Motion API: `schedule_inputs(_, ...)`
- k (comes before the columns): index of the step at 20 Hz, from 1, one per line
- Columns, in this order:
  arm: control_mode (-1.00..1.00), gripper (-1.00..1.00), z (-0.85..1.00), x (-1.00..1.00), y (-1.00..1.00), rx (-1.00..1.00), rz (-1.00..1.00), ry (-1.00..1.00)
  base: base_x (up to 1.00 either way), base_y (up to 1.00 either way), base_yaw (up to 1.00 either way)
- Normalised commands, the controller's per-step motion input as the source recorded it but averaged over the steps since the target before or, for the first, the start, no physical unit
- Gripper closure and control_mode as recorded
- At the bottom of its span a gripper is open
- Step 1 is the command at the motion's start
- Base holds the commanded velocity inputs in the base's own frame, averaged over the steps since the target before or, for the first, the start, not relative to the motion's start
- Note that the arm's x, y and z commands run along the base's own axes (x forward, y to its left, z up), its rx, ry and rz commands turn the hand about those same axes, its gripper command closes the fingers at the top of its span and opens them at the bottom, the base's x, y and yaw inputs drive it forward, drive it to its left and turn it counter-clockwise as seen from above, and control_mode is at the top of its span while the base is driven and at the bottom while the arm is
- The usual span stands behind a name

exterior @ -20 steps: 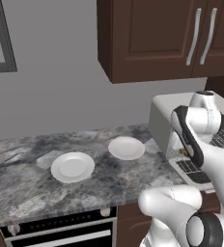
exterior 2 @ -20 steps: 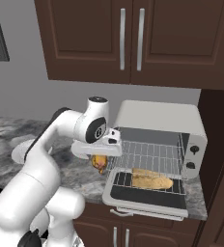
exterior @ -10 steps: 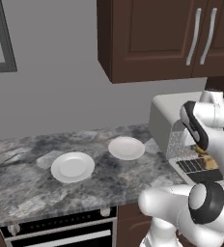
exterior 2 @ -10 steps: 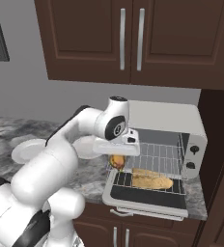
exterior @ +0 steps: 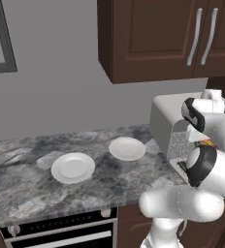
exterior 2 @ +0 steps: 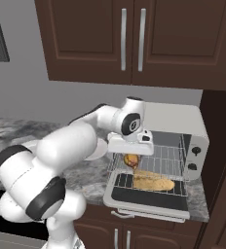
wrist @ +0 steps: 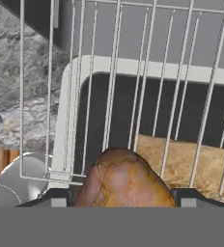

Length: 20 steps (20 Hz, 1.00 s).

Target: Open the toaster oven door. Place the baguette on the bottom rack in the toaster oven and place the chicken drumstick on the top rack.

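Note:
The toaster oven [exterior 2: 176, 124] stands with its door [exterior 2: 149, 197] folded down flat. On the bottom rack [exterior 2: 127, 181] lies the tan baguette [exterior 2: 154, 182], which the hand view catches through the wires as the baguette [wrist: 201, 166]. My gripper [exterior 2: 131, 156] is shut on the glossy orange-brown chicken drumstick [exterior 2: 131, 161] and holds it just over the left front part of the pulled-out top rack [exterior 2: 161, 158]. In the hand view the drumstick [wrist: 123, 176] sits between the fingertips [wrist: 56, 198] of my gripper [wrist: 123, 198], with the top rack [wrist: 147, 72] and the dark door glass [wrist: 114, 111] beneath.
Two white plates [exterior: 73, 167] [exterior: 127, 148] lie on the grey marble counter [exterior: 27, 193] left of the oven [exterior: 170, 116]. Dark wood cabinets [exterior 2: 129, 39] hang close above the oven. A range front [exterior: 61, 232] sits below the counter edge.
The arm has swung right with the drumstick, from beside the oven's left side to over the front of the top rack. The baguette and the door have stayed put.

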Motion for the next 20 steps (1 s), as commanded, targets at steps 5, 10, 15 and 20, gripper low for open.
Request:
schedule_inputs(5,-1.0,1.0,-0.25,0.23,-0.27,0.0,0.0,-0.01,0.0,0.0,0.0)
schedule_inputs(10,-1.0,1.0,-0.3,0.24,-0.21,0.0,0.0,-0.1,0.0,0.0,0.0)
schedule_inputs(15,-1.0,1.0,-0.23,0.25,-0.18,0.0,0.0,-0.18,0.0,0.0,0.0)
schedule_inputs(20,-1.0,1.0,-0.18,0.21,-0.11,0.0,0.0,-0.14,0.0,0.0,0.0)
